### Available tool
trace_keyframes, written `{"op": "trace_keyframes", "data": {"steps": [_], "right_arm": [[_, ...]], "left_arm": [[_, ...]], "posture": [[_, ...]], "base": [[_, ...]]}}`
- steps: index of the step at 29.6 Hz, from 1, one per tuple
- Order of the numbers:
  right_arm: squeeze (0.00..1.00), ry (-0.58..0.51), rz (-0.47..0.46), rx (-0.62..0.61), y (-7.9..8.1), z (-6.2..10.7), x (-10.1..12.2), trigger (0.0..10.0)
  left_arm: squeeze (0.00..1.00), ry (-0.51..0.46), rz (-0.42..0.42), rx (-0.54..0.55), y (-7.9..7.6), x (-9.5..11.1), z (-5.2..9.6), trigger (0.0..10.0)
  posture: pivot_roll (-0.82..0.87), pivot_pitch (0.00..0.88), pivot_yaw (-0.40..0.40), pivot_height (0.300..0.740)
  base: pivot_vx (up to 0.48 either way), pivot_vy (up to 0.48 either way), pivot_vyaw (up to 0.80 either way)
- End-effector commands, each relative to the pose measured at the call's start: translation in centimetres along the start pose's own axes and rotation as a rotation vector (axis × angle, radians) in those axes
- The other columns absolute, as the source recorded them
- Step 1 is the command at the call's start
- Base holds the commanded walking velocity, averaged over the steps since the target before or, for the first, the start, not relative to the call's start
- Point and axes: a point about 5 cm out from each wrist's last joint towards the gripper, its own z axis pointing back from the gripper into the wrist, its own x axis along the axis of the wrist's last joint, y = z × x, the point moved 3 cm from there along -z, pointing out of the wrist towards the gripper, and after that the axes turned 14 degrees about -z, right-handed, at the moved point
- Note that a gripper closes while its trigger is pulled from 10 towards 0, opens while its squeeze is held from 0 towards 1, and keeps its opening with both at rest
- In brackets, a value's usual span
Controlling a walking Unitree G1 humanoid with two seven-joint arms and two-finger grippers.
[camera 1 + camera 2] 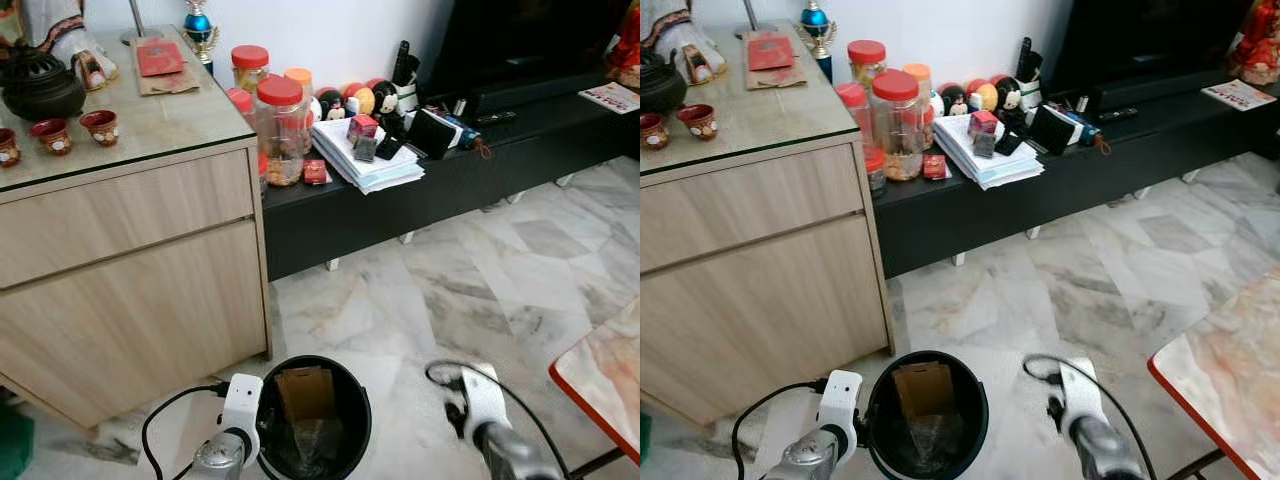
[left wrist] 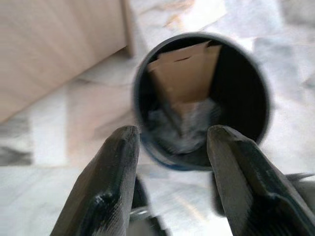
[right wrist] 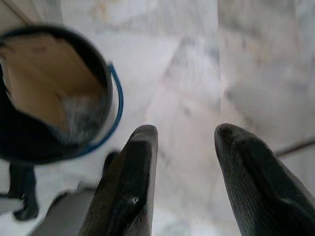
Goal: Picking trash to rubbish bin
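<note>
Bin [image 1: 313, 415] sits beside the cabinet [image 1: 130, 270], cardboard [image 1: 305, 392] inside. Both grippers, left [image 2: 172, 147] and right [image 3: 184, 147], hang released, empty; I'd scan the floor for trash before reaching.

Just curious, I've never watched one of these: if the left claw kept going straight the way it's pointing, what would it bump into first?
Probably the black rubbish bin. The open left claw points into its mouth, so it would likely meet the near rim or the brown cardboard piece inside; depth is hard to judge.
</note>
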Motion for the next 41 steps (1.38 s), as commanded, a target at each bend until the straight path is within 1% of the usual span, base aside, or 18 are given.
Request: {"op": "trace_keyframes", "data": {"steps": [1, 2, 5, 6, 8, 9, 10, 11, 12, 13, 15, 18, 22, 24, 29, 31, 35, 41], "right_arm": [[0.00, 0.000, -0.060, -0.013, -0.4, 0.1, -0.7, 10.0], [0.00, 0.000, -0.069, -0.013, -0.4, 0.2, -0.9, 10.0], [0.00, 0.029, -0.099, -0.042, -1.0, 0.5, -2.5, 10.0], [0.00, 0.048, -0.112, -0.058, -1.4, 0.7, -3.5, 10.0], [0.00, 0.056, -0.117, -0.064, -1.5, 0.8, -3.9, 10.0], [0.00, 0.061, -0.125, -0.075, -1.7, 0.9, -4.3, 10.0], [0.00, 0.061, -0.125, -0.075, -1.7, 0.9, -4.3, 10.0], [0.00, 0.062, -0.138, -0.085, -1.8, 1.0, -4.6, 10.0], [0.00, 0.062, -0.138, -0.085, -1.8, 1.0, -4.6, 10.0], [0.00, 0.061, -0.151, -0.095, -1.9, 1.1, -4.8, 10.0], [0.00, 0.058, -0.167, -0.099, -1.9, 1.1, -4.8, 10.0], [0.00, 0.052, -0.187, -0.110, -2.0, 1.1, -4.9, 10.0], [0.00, 0.046, -0.203, -0.122, -2.2, 1.2, -4.9, 10.0], [0.00, 0.040, -0.217, -0.133, -2.5, 1.2, -4.8, 10.0], [0.00, 0.032, -0.227, -0.135, -2.6, 1.2, -4.6, 10.0], [0.00, 0.022, -0.252, -0.132, -2.5, 1.1, -4.5, 10.0], [0.00, 0.018, -0.263, -0.130, -2.5, 1.1, -4.5, 10.0], [0.00, 0.035, -0.250, -0.129, -2.2, 1.2, -5.1, 10.0]], "left_arm": [[0.00, 0.022, 0.022, 0.054, 0.7, -0.7, 0.2, 10.0], [0.00, 0.025, 0.031, 0.067, 1.0, -0.8, 0.2, 10.0], [0.00, 0.053, 0.063, 0.132, 2.3, -1.9, 0.7, 10.0], [0.00, 0.074, 0.058, 0.149, 2.6, -2.8, 1.0, 10.0], [0.00, 0.083, 0.054, 0.152, 2.7, -3.1, 1.1, 10.0], [0.00, 0.099, 0.053, 0.161, 2.8, -3.8, 1.4, 10.0], [0.00, 0.099, 0.053, 0.161, 2.8, -3.8, 1.4, 10.0], [0.00, 0.111, 0.052, 0.170, 2.9, -4.3, 1.6, 10.0], [0.00, 0.111, 0.052, 0.170, 2.9, -4.3, 1.6, 10.0], [0.00, 0.136, 0.059, 0.174, 2.8, -5.2, 2.0, 10.0], [0.00, 0.171, 0.073, 0.175, 2.5, -6.3, 2.4, 10.0], [0.00, 0.187, 0.078, 0.162, 2.1, -6.8, 2.6, 10.0], [0.00, 0.189, 0.091, 0.138, 1.5, -6.8, 2.5, 10.0], [0.00, 0.177, 0.098, 0.132, 1.3, -6.3, 2.3, 10.0], [0.00, 0.160, 0.095, 0.128, 1.5, -5.5, 1.9, 10.0], [0.00, 0.151, 0.096, 0.124, 1.5, -5.2, 1.8, 10.0], [0.00, 0.149, 0.097, 0.124, 1.6, -5.2, 1.8, 10.0], [0.00, 0.158, 0.103, 0.116, 1.3, -5.5, 1.9, 10.0]], "posture": [[-0.06, 0.062, -0.067, 0.740], [-0.06, 0.062, -0.067, 0.740], [-0.05, 0.056, -0.059, 0.740], [-0.05, 0.056, -0.059, 0.740], [-0.05, 0.056, -0.059, 0.740], [-0.05, 0.049, -0.056, 0.740], [-0.05, 0.049, -0.056, 0.740], [-0.05, 0.046, -0.054, 0.740], [-0.05, 0.046, -0.054, 0.740], [-0.05, 0.040, -0.054, 0.740], [-0.05, 0.036, -0.053, 0.740], [-0.06, 0.026, -0.051, 0.740], [-0.06, 0.011, -0.050, 0.740], [-0.06, 0.009, -0.049, 0.740], [-0.07, 0.007, -0.045, 0.740], [-0.07, 0.018, -0.045, 0.740], [-0.07, 0.018, -0.045, 0.740], [-0.07, 0.025, -0.044, 0.740]], "base": [[0.000, 0.000, 0.00], [0.000, 0.000, 0.00], [0.000, 0.000, 0.00], [0.000, 0.000, 0.00], [0.000, 0.000, 0.00], [0.000, 0.000, 0.00], [0.000, 0.000, 0.00], [0.000, 0.000, 0.00], [0.000, 0.000, 0.00], [0.000, 0.000, 0.00], [0.000, 0.000, 0.00], [0.000, 0.000, 0.00], [0.000, 0.000, 0.00], [0.000, 0.000, 0.00], [0.000, 0.000, 0.00], [-0.124, 0.000, 0.00], [-0.247, 0.000, 0.00], [-0.256, 0.000, 0.00]]}}
